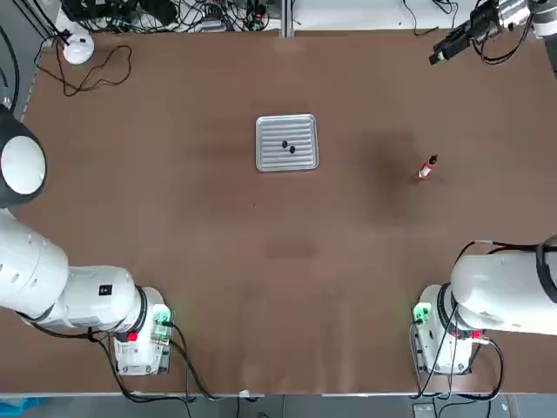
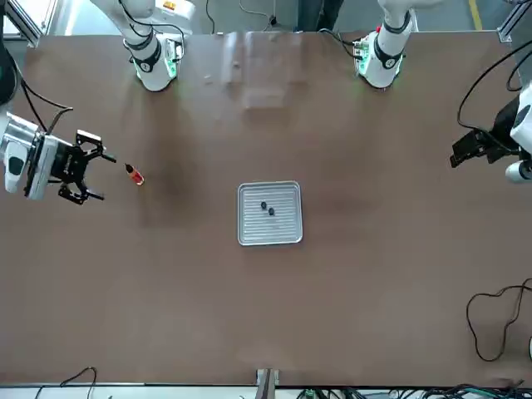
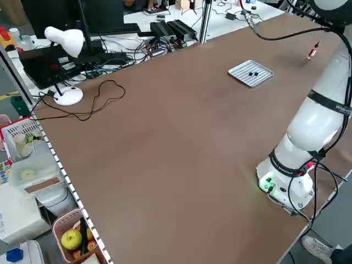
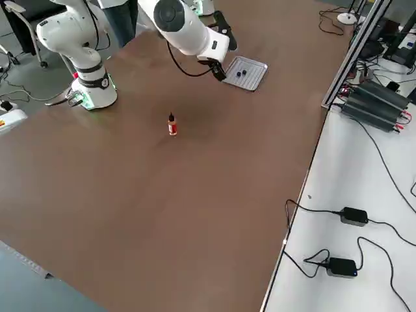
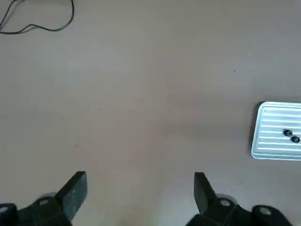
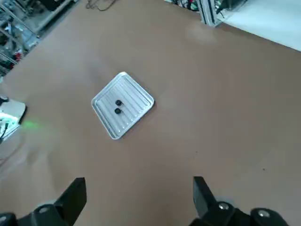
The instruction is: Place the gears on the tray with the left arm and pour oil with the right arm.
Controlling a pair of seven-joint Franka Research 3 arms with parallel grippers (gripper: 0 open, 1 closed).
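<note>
Upright, the oil (image 4: 171, 123) stands cap-up, well apart from the tray (image 1: 264, 155).

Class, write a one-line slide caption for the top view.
Two gears lie on the tray at mid-table; the oil bottle stands apart, right gripper open beyond it.

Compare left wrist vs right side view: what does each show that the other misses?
Only the left wrist view: the left gripper, fingers open over bare table. Only the right side view: the oil bottle standing upright apart from the tray, the right arm raised away from the tray, and power bricks on the white bench. Both: the tray with two gears on it.
</note>
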